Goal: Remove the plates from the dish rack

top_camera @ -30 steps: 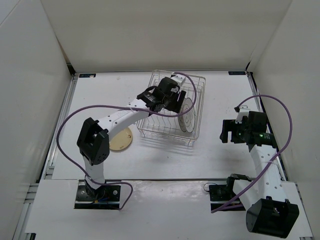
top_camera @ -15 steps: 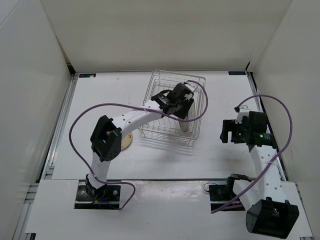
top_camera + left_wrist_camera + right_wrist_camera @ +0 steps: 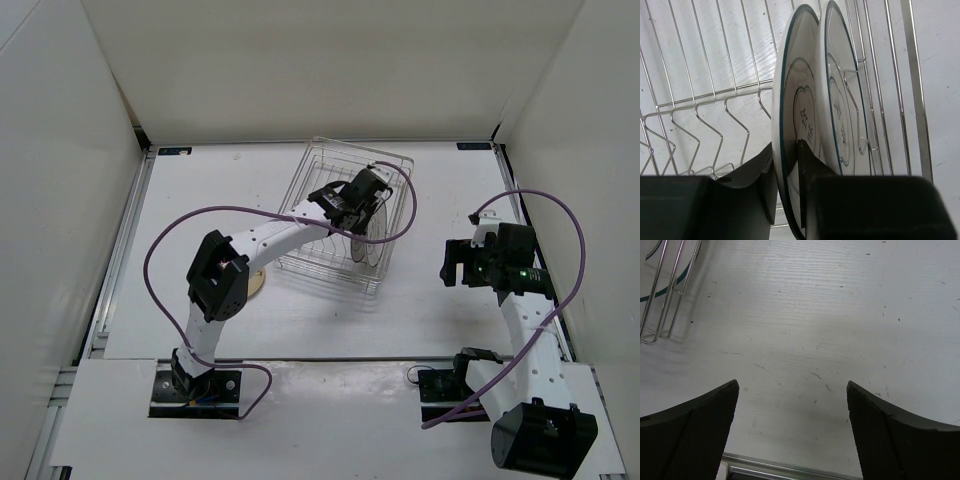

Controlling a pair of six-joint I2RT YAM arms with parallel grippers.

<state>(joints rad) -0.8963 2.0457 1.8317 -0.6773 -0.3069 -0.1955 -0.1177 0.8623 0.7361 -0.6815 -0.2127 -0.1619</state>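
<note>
Wirework of the dish rack (image 3: 398, 215) sat toward the far middle of the tabletop (image 3: 840, 300), and 2 plates stood upright on edge inside it, close side by side near its right end. Seen from the left wrist, the left pincer (image 3: 786, 160) was clenched on the upper rim of the clamped plate (image 3: 790, 90). 1 dark finger (image 3: 757, 175) pressed against its back, and the other was slipped into the narrow gap between it and the neighbour plate (image 3: 840, 85), which had a divider wire looped across its face. Both plates looked pale and glossy, with a thin dark line round the rim. The left arm stretched long across from its base to the rack. Beside its elbow, off the rack's left side, a tan plate (image 3: 257, 282) lay flat on the tabletop, mostly hidden. The right pincer (image 3: 792, 390) hung well apart to the right of the rack, released, its fingers spread wide above the scuffed white tabletop, with only a corner of the rack's wires in its view.
</note>
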